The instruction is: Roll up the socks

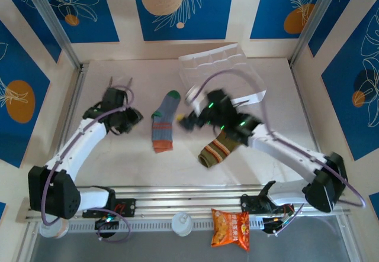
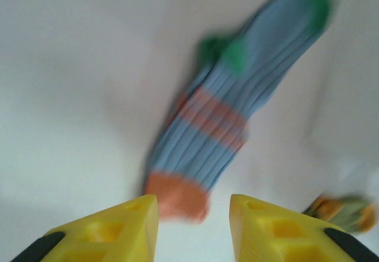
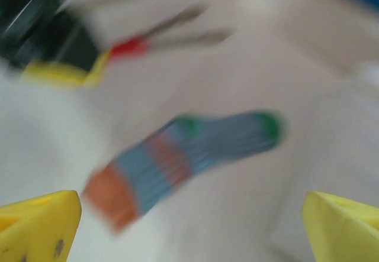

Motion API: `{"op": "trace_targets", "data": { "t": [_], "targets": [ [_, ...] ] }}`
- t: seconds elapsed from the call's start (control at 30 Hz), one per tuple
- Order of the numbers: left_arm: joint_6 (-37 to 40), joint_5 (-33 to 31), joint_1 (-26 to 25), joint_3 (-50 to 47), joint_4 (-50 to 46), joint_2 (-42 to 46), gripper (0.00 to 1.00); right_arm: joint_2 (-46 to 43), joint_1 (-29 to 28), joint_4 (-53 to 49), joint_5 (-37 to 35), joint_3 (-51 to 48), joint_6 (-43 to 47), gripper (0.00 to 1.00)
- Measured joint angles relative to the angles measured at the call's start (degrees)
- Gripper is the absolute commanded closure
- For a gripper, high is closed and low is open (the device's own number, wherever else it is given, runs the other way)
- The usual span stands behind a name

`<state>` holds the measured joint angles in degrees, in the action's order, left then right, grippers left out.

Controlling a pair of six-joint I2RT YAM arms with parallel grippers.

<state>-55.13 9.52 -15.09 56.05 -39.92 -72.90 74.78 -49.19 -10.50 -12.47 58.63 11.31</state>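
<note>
My left end effector hangs over the white desk, just to the left of the grey sock. In my left wrist view its two yellow fingers stand apart with a moderate gap and nothing between them. The sock's orange cuff lies just beyond that gap. The fingertips do not touch the desk.

The grey sock lies flat near the middle of the desk. Its green toe points to the far side and its orange cuff points toward my bases. It has an orange band across the leg and a green patch at the heel. Both wrist views are blurred, so I can't make out anything finer.

My right end effector sits just to the right of the grey sock, near its toe end, and is blurred from above. In my right wrist view its yellow fingers are spread wide at the two lower corners. They hold nothing, and the grey sock lies slanted on the desk beyond them.

The olive sock, striped orange and cream, lies to the right of the grey one, under my right forearm. The two socks are apart, not touching.

A plastic tray with compartments rests at the far side of the desk. An orange snack packet lies at the near edge, beyond the rail between my bases.
</note>
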Motion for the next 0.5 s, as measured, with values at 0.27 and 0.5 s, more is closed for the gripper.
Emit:
{"op": "trace_targets", "data": {
  "t": [0.27,0.5],
  "targets": [
    [-6.6,6.69,-3.48,-5.46,-0.28,-6.25,0.69,14.69,-6.54,4.09,1.25,-4.28,27.71,0.12],
    [-7.85,8.22,-3.58,-5.29,2.54,-12.37,0.73,26.08,-5.92,11.17,-1.73,-3.32,36.89,0.13]
  ]
}}
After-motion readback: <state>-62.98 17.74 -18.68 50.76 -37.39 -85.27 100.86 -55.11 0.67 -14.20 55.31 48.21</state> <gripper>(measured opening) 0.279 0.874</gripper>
